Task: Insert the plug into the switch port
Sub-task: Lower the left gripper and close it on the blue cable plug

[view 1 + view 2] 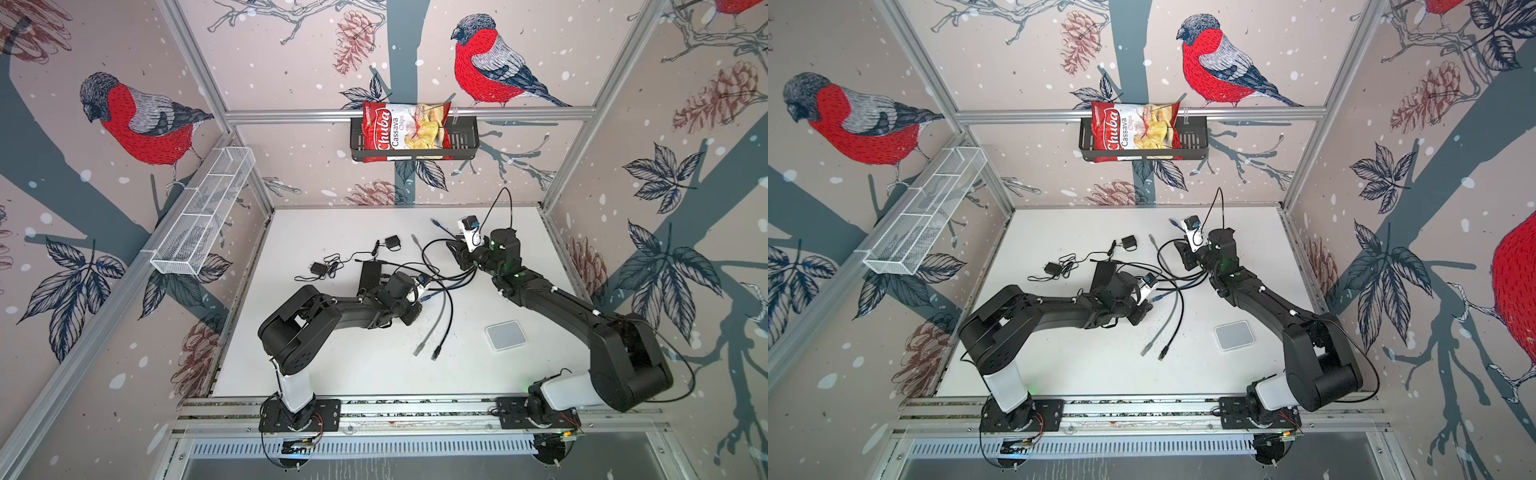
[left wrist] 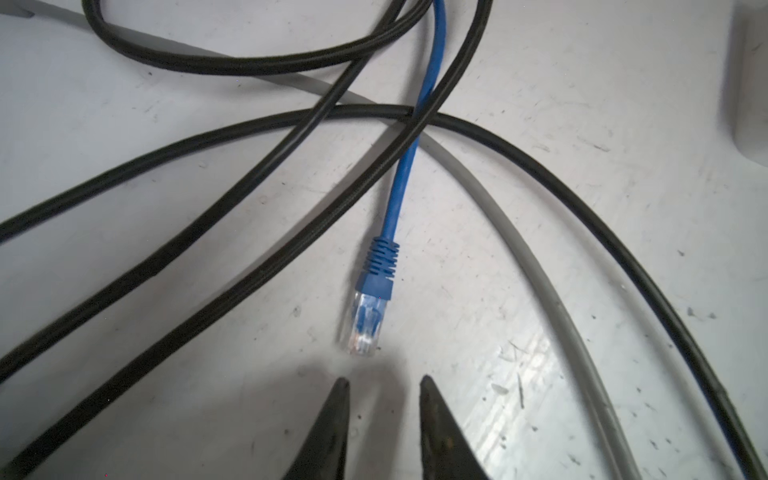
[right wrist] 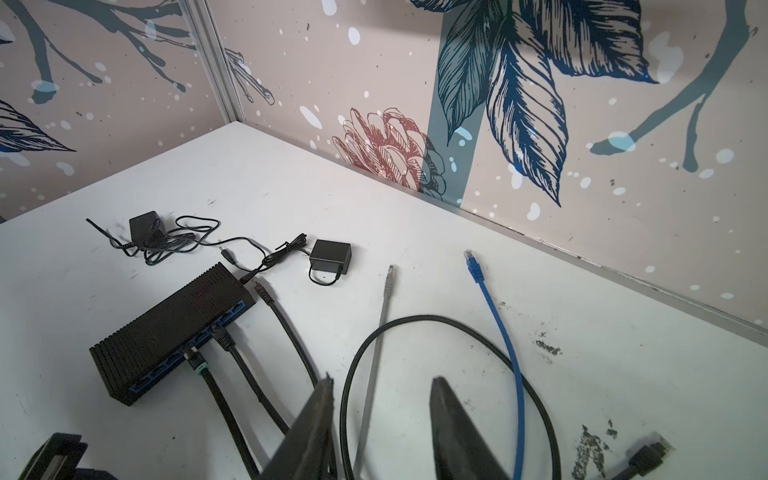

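Nearest the arm bases, a flat white box point(image 1: 506, 336) with rounded corners and a smooth matte lid sits apart from everything and plays no part. Next out is the left gripper point(image 2: 383, 379), low over the scuffed white table point(image 2: 582, 104). Its dark tapered jaws are apart with nothing between them, and they point at the blue plug point(image 2: 365, 324), which lies loose just ahead of the tips and untouched. The plug has a clear hard plastic head and a ribbed blue rubber boot on a thin round blue cable point(image 2: 405, 174). That cable runs under glossy black cables point(image 2: 291, 113) and beside a smooth grey cable point(image 2: 490, 199), so expect some tangle. Further out, the switch point(image 3: 166, 328) is a black box with a finely ribbed top and a row of blue ports along one long side. Two black leads are already seated in it, and several ports look free. The right gripper point(image 3: 383, 378) hangs above the table with its jaws spread, clamping nothing; cable loops lie on the table below it. Beyond are two boxy black power adapters point(image 3: 330, 255) with thin tangled cords. The far end of the blue cable lies loose near the back wall. Progress: early. No plug is grasped yet, so pick-up, carrying to the switch, lining up and pushing in are all left.
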`<move>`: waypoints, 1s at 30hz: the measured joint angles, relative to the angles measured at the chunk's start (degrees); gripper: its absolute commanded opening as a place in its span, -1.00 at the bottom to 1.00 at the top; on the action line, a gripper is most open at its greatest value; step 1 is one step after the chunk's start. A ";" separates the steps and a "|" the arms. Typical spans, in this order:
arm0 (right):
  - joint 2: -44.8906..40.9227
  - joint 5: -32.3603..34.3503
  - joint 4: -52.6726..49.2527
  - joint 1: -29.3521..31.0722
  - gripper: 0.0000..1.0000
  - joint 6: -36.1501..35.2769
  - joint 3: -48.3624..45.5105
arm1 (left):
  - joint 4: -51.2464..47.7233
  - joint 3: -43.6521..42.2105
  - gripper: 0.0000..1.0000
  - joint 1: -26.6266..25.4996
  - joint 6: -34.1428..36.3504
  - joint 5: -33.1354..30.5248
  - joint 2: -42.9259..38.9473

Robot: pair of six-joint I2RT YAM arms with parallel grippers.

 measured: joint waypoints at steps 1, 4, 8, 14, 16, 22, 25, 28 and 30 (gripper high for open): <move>0.13 -0.02 0.13 -0.02 -0.20 0.00 0.00 | 0.20 0.02 -0.12 0.00 0.07 0.04 0.00; 0.28 -0.13 0.13 -0.02 -0.20 0.00 0.00 | 0.26 1.20 -0.09 0.00 0.35 0.31 0.94; 0.28 -0.52 0.13 0.00 -0.19 -0.07 0.00 | 0.22 3.65 -0.09 0.00 1.07 0.94 3.28; 0.26 -0.66 -0.09 0.00 -0.18 -1.16 -0.66 | 0.00 6.62 -0.26 0.00 1.18 1.40 6.25; 0.22 -0.66 -0.07 -0.07 -0.18 -1.36 -0.79 | -0.13 7.19 -0.32 0.00 1.49 1.42 6.88; 0.22 -0.63 -0.04 -0.13 -0.18 -1.95 -0.85 | 0.37 7.61 -0.59 0.00 1.88 1.38 7.76; 0.33 -0.63 -0.07 -0.33 -0.18 -2.56 -0.59 | 0.83 7.61 -0.77 0.00 2.60 1.38 7.98; 0.46 -0.61 -0.04 -0.39 -0.18 -2.62 -0.44 | 1.29 7.58 -0.96 0.00 2.62 1.55 8.07; 0.46 -0.59 0.02 -0.44 -0.18 -2.62 -0.44 | 1.68 7.37 -1.00 0.00 2.62 1.55 8.02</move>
